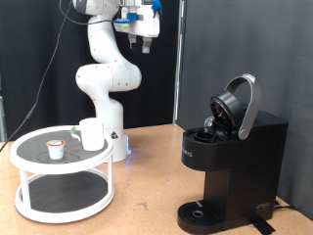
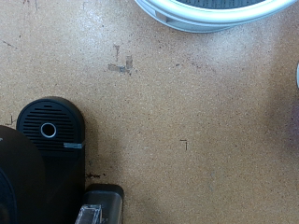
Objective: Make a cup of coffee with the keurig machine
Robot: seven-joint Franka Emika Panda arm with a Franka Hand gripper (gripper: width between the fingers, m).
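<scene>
Exterior view: the keurig machine (image 1: pixel 233 157) stands at right, lid raised; the cup (image 1: pixel 91 134) sits beside a pod (image 1: pixel 57 149) on the white stand (image 1: pixel 63 181) at left. The gripper (image 1: pixel 144 41) hangs high above, its fingers open.

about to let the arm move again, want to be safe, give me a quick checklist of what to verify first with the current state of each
1. Keurig machine lid raised: ok, it stands hinged open.
2. Drip tray free for a cup: ok, nothing stands on it.
3. White mug upright on the white round stand: ok.
4. Coffee pod on the stand beside the mug: ok.
5. Gripper free of everything: ok, high above the table, far from both mug and machine.
6. Fingers open or shut: open.
</scene>
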